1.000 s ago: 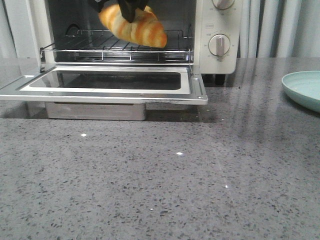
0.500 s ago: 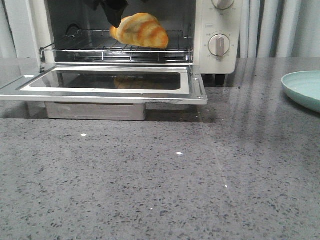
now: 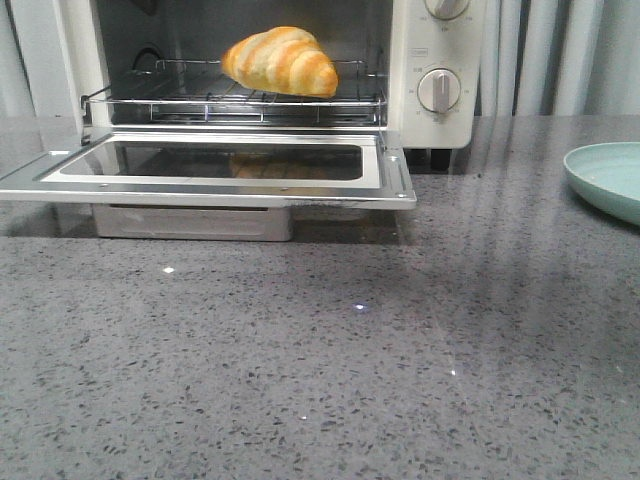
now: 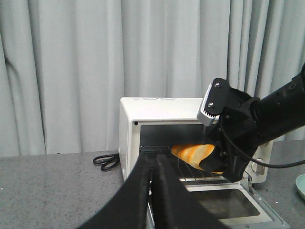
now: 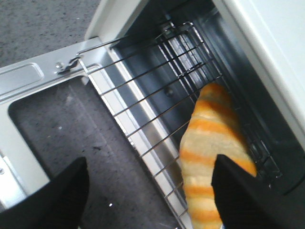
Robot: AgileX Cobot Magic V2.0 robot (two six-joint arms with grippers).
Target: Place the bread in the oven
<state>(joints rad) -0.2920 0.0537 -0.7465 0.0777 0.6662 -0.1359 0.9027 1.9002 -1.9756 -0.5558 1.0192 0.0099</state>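
The bread (image 3: 280, 62), a golden-orange striped roll, lies on the chrome rack (image 3: 230, 100) inside the cream-white oven (image 3: 430, 60), whose glass door (image 3: 210, 165) hangs open. No gripper holds it. In the right wrist view my right gripper (image 5: 152, 191) is open and empty above the rack, with the bread (image 5: 209, 143) close by one finger. In the left wrist view my left gripper (image 4: 152, 160) is shut and empty, well back from the oven (image 4: 157, 107). That view shows the right arm (image 4: 248, 124) at the oven mouth, partly covering the bread (image 4: 190, 152).
A pale teal plate (image 3: 610, 175) sits at the table's right edge. A crumb tray (image 3: 190, 222) lies under the open door. A black cable (image 4: 107, 162) is coiled beside the oven. Grey curtains (image 4: 71, 71) hang behind.
The right gripper let go of the bread and drew up out of the front view. The bread came down and now rests on the rack.
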